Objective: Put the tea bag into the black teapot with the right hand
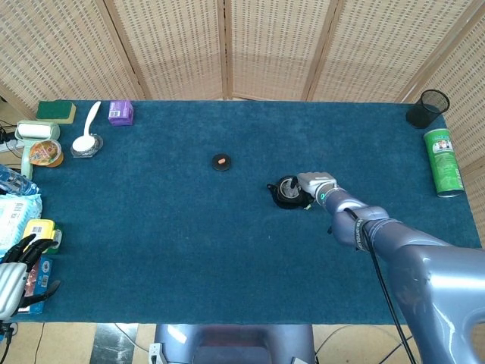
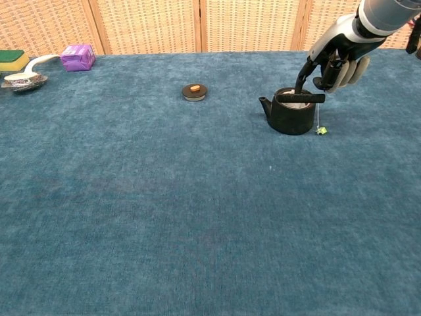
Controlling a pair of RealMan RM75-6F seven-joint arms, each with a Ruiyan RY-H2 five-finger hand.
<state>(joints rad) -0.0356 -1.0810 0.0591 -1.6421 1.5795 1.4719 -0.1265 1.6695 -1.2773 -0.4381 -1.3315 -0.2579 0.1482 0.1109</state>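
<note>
Teapot (image 2: pixel 290 113) mid-table, lid (image 2: pixel 195 92) to its left, tea bag tag (image 2: pixel 321 130) just right.
</note>
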